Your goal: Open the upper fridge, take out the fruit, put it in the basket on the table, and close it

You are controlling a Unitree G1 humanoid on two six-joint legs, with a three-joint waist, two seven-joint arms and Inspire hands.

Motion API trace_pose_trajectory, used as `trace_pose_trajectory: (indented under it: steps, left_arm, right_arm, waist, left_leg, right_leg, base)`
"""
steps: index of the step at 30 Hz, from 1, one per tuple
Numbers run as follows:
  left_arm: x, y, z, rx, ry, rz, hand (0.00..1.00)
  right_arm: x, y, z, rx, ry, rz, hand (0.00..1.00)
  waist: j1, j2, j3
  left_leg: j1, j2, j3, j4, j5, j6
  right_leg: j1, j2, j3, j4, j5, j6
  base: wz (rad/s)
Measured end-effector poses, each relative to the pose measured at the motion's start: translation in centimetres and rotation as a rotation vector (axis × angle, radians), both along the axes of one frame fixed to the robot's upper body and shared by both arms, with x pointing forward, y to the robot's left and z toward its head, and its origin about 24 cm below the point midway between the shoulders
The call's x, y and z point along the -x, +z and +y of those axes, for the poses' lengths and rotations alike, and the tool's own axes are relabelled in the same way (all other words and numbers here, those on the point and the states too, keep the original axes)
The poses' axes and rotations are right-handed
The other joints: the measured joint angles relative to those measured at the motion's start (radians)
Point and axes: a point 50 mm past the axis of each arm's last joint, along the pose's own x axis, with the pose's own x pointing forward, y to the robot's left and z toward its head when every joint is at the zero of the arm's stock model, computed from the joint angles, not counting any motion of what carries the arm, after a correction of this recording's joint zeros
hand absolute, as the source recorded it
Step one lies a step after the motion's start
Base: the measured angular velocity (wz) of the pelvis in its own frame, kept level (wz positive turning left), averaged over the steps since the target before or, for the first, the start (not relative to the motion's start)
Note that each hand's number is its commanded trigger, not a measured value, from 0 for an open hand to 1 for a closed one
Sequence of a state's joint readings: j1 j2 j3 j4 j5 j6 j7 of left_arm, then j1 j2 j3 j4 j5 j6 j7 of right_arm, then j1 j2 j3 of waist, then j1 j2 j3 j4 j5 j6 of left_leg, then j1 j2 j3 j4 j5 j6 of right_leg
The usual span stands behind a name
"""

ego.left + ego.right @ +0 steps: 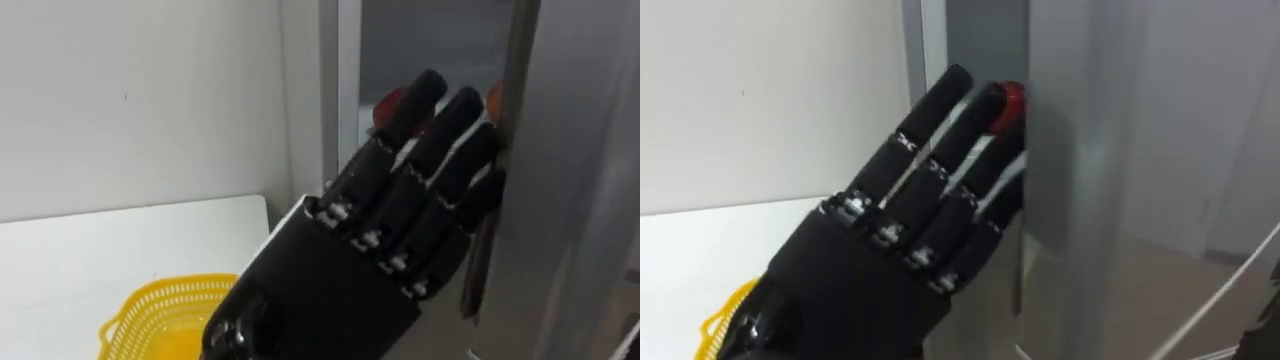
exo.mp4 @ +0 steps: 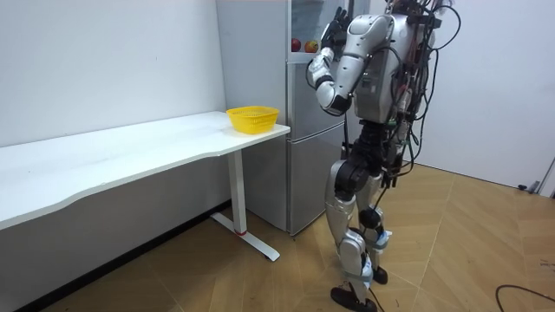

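Black left hand (image 1: 330, 265), fingers straight, at silver fridge door (image 1: 570, 150) edge; round red fruit (image 1: 393, 102) just beyond fingertips.

The left robot hand (image 1: 340, 270) is raised at about shoulder height, fingers straight and together.

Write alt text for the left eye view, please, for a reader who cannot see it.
The robot's black left hand, fingers straight, is raised at the edge of a silver fridge door, with a red object showing behind it. A yellow basket sits on a white table at lower left.
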State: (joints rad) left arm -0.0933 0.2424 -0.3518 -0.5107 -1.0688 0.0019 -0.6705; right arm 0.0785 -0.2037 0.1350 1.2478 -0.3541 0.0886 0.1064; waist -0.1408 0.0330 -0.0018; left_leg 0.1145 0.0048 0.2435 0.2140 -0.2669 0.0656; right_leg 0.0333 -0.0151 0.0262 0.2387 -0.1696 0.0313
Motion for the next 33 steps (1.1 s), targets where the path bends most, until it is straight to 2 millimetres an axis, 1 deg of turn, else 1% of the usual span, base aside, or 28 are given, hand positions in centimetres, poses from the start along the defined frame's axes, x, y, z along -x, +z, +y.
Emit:
trace_pose_trajectory:
  steps: [2, 3, 6, 7, 8, 9, 10, 14, 16, 22, 27, 31, 33]
  left_arm:
    - [0.2, 0.0, -0.4, -0.008, -0.042, -0.017, 0.00]
    - [0.2, 0.2, -0.6, -0.012, -0.056, -0.026, 0.00]
    - [0.2, 1.4, -1.5, -0.009, -0.114, -0.098, 0.00]
    - [0.2, 1.8, -1.8, 0.000, -0.129, -0.120, 0.00]
    - [0.2, 2.1, -2.0, 0.008, -0.144, -0.138, 0.00]
    - [0.2, 2.2, -2.1, 0.009, -0.151, -0.145, 0.00]
    - [0.3, 2.3, -2.3, 0.008, -0.166, -0.155, 0.00]
    - [0.7, 2.2, -2.9, -0.004, -0.215, -0.162, 0.00]
    - [0.7, 2.1, -2.9, -0.006, -0.220, -0.162, 0.00]
    - [0.7, 2.0, -3.0, -0.022, -0.232, -0.152, 0.00]
    - [0.7, 2.0, -3.0, -0.025, -0.232, -0.156, 0.00]
    - [0.6, 2.3, -2.9, -0.025, -0.219, -0.166, 0.00]
    - [0.4, 2.5, -2.5, -0.037, -0.184, -0.181, 0.00]
  right_arm:
    - [0.0, 0.0, -0.1, 0.001, -0.003, -0.003, 0.00]
    - [0.0, 0.0, -0.1, 0.000, -0.007, -0.002, 0.00]
    - [0.0, 0.1, -0.2, 0.002, -0.009, -0.003, 0.00]
    - [0.1, 0.1, -0.4, 0.006, -0.013, -0.003, 0.00]
    - [0.2, 0.2, -0.6, 0.009, -0.020, -0.002, 0.00]
    - [0.2, 0.2, -0.6, 0.009, -0.023, -0.002, 0.00]
    - [0.3, 0.1, -0.6, 0.006, -0.033, -0.002, 0.00]
    - [0.6, 0.1, -0.6, 0.004, -0.044, 0.003, 0.00]
    - [0.7, 0.1, -0.6, 0.000, -0.046, 0.006, 0.00]
    - [0.7, 0.1, -0.5, -0.025, -0.101, -0.004, 0.00]
    - [0.7, 0.1, -0.5, -0.028, -0.115, -0.011, 0.00]
    - [0.5, 0.1, -0.5, -0.020, -0.110, -0.036, 0.00]
    - [0.6, 0.2, -0.6, -0.017, -0.108, -0.049, 0.00]
  waist:
    - [-0.024, 0.003, -0.0022]
    - [-0.026, 0.003, -0.0021]
    - [-0.047, 0.001, -0.0006]
    - [-0.052, 0.006, -0.0027]
    - [-0.055, 0.010, -0.0003]
    - [-0.057, 0.010, 0.0000]
    - [-0.067, 0.010, 0.0002]
    - [-0.083, 0.008, 0.0015]
    - [-0.087, 0.008, 0.0015]
    - [-0.099, 0.002, 0.0027]
    - [-0.099, -0.004, 0.0053]
    - [-0.095, -0.004, 0.0056]
    - [-0.085, -0.004, 0.0054]
  left_leg:
    - [0.003, 0.000, 0.007, -0.001, 0.000, 0.000]
    - [0.004, 0.000, 0.010, -0.001, 0.000, 0.000]
    - [0.004, 0.004, 0.029, -0.003, 0.000, 0.000]
    - [0.008, 0.005, 0.035, -0.007, 0.000, 0.000]
    - [0.020, 0.007, 0.051, -0.014, 0.000, -0.001]
    - [0.023, 0.008, 0.055, -0.016, -0.001, -0.002]
    - [0.026, 0.010, 0.058, -0.017, -0.003, -0.006]
    - [0.029, 0.019, 0.080, -0.017, -0.008, -0.013]
    - [0.027, 0.019, 0.084, -0.016, -0.007, -0.014]
    - [0.031, 0.019, 0.089, -0.016, -0.006, -0.015]
    - [0.032, 0.019, 0.090, -0.019, -0.007, -0.016]
    - [0.033, 0.020, 0.095, -0.029, -0.007, -0.016]
    - [0.034, 0.021, 0.095, -0.031, -0.006, -0.016]
  right_leg:
    - [-0.001, 0.000, 0.001, 0.001, 0.000, 0.000]
    - [-0.002, 0.001, 0.002, 0.001, 0.000, 0.000]
    - [-0.012, 0.002, 0.003, 0.004, 0.000, 0.000]
    - [-0.014, 0.004, 0.005, 0.006, 0.000, 0.000]
    - [-0.015, 0.007, 0.014, 0.013, 0.000, -0.001]
    - [-0.016, 0.009, 0.017, 0.017, -0.001, -0.002]
    - [-0.016, 0.012, 0.017, 0.019, -0.001, -0.002]
    - [-0.021, 0.020, 0.016, 0.018, 0.001, -0.009]
    - [-0.029, 0.021, 0.018, 0.019, 0.000, -0.012]
    - [-0.031, 0.025, 0.029, 0.019, -0.001, -0.013]
    - [-0.030, 0.025, 0.030, 0.018, -0.001, -0.013]
    - [-0.030, 0.027, 0.032, 0.016, -0.001, -0.013]
    - [-0.027, 0.028, 0.032, 0.015, -0.001, -0.013]
  base:
    - [-0.11]
    - [-0.17]
    - [-0.20]
    - [-0.23]
    - [-0.28]
    - [-0.27]
    - [-0.21]
    - [-0.19]
    - [-0.08]
    - [-0.06]
    - [-0.01]
    - [-0.01]
    - [-0.05]
